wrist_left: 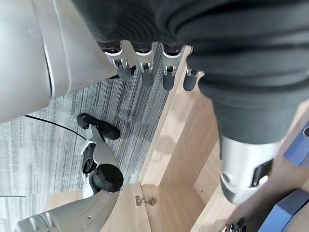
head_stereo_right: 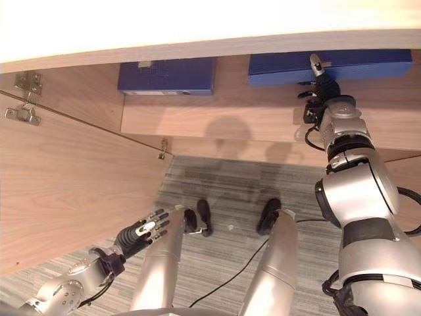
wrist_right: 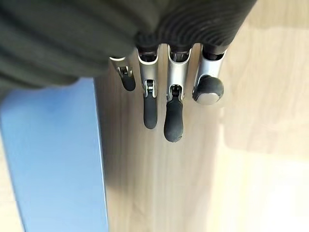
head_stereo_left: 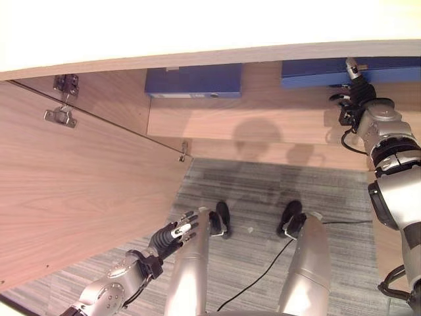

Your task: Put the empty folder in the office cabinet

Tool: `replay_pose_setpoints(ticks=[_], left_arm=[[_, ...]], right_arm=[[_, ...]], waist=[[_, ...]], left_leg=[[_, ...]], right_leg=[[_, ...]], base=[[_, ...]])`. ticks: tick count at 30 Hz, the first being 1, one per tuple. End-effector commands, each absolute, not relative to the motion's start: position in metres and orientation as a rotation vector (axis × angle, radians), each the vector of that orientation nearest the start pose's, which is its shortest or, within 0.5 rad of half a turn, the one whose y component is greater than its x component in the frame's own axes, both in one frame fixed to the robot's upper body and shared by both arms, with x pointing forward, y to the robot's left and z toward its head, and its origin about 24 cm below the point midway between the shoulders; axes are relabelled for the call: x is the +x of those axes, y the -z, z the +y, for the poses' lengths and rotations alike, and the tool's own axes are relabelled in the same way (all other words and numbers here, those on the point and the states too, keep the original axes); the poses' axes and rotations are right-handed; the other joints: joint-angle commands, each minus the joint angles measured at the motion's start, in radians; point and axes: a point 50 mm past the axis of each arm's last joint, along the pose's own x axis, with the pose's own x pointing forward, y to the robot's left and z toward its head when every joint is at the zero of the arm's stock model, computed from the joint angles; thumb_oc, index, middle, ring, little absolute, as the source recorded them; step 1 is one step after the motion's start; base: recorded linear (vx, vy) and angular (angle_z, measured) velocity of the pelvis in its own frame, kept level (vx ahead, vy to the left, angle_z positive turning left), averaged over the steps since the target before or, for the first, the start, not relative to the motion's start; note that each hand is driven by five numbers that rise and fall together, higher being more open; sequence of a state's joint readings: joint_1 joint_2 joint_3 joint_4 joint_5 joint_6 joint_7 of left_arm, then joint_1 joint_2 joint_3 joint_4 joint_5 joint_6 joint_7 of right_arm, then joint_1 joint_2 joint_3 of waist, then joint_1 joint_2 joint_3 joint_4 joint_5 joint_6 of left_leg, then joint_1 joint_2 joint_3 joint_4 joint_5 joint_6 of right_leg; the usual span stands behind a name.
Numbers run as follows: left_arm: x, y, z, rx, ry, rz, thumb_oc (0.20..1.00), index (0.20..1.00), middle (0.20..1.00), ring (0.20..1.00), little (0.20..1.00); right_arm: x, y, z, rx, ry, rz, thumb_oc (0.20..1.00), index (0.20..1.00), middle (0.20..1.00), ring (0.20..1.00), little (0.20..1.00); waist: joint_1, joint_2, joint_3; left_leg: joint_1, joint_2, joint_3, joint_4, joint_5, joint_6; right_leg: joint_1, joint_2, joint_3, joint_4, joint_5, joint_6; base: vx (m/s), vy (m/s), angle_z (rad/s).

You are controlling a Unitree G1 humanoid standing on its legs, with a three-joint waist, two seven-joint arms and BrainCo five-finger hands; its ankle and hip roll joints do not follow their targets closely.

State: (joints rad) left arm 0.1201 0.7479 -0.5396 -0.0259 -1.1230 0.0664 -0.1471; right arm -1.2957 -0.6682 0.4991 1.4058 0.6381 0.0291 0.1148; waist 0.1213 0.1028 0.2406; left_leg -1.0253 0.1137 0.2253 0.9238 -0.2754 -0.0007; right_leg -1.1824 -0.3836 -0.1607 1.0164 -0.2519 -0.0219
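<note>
Two blue folders lie flat on the cabinet shelf [head_stereo_left: 263,125], their long sides running along it: one folder [head_stereo_left: 194,81] toward the left end, the other folder [head_stereo_left: 316,71] toward the right end. Low by the open cabinet door [head_stereo_left: 72,197], the left hand [head_stereo_left: 172,236] hangs with fingers spread and holds nothing. Up at the shelf, the right hand [head_stereo_left: 355,92] is much nearer, fingers straight and apart, touching or just beside the right folder's front edge, which lies ahead of it.

Our silver-grey arms, dark-covered hands

We see the left hand [head_stereo_left: 172,237] and right hand [head_stereo_right: 322,89] alike — silver fingers with dark tips, black ribbed covers over wrists — and black bands ringing the rounded arm shells.
</note>
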Motion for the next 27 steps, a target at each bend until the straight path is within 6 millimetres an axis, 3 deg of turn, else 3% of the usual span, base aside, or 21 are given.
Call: replay_pose_setpoints(ticks=[1,6,10,15,22,27], left_arm=[[0.189,-0.014,0.18,-0.393,0.522,0.477,1.0,1.0,1.0,1.0,1.0],[0.19,-0.015,0.181,-0.385,0.532,0.466,1.0,1.0,1.0,1.0,1.0],[0.189,-0.016,0.185,-0.368,0.535,0.457,1.0,1.0,1.0,1.0,1.0],[0.191,-0.021,0.187,-0.358,0.544,0.427,1.0,1.0,1.0,1.0,1.0],[0.197,-0.033,0.187,-0.348,0.582,0.378,1.0,1.0,1.0,1.0,1.0],[0.202,-0.036,0.184,-0.364,0.598,0.355,1.0,1.0,1.0,1.0,1.0]], right_arm=[[0.394,-0.143,-0.284,-0.368,0.086,0.437,1.0,1.0,1.0,1.0,1.0],[0.393,-0.142,-0.283,-0.432,0.038,0.46,1.0,1.0,1.0,1.0,1.0],[0.393,-0.141,-0.28,-0.629,-0.051,0.501,1.0,1.0,1.0,1.0,1.0],[0.378,-0.105,-0.28,-0.883,-0.222,0.645,1.0,1.0,1.0,1.0,1.0],[0.367,-0.091,-0.281,-1.036,-0.352,0.717,1.0,1.0,1.0,1.0,1.0],[0.363,-0.081,-0.267,-1.087,-0.466,0.731,1.0,1.0,1.0,1.0,1.0]], waist=[[0.057,-0.005,0.059],[0.058,-0.003,0.055],[0.053,-0.006,0.053],[0.031,-0.018,0.053],[0.014,-0.021,0.065],[0.005,-0.021,0.062]], left_leg=[[0.012,-0.006,-0.033,-0.088,-0.011,-0.001],[0.03,-0.008,-0.03,-0.127,0.006,-0.004],[0.054,-0.008,-0.034,-0.182,0.031,-0.008],[0.136,-0.005,-0.041,-0.284,0.071,-0.024],[0.265,-0.007,-0.042,-0.415,0.121,-0.044],[0.395,-0.007,-0.044,-0.518,0.155,-0.058]], right_leg=[[0.1,-0.012,0.054,-0.142,-0.003,0.077],[0.119,-0.011,0.04,-0.178,0.017,0.088],[0.146,-0.007,0.018,-0.23,0.049,0.101],[0.237,0.004,-0.009,-0.35,0.097,0.117],[0.379,0.012,-0.042,-0.502,0.157,0.141],[0.503,0.027,-0.06,-0.598,0.189,0.152]], base=[[-0.01,-0.008,-0.04],[0.0,-0.001,-0.01],[0.0,0.0,0.0],[-0.01,-0.012,0.0],[0.0,-0.041,-0.02],[0.02,-0.046,-0.07]])
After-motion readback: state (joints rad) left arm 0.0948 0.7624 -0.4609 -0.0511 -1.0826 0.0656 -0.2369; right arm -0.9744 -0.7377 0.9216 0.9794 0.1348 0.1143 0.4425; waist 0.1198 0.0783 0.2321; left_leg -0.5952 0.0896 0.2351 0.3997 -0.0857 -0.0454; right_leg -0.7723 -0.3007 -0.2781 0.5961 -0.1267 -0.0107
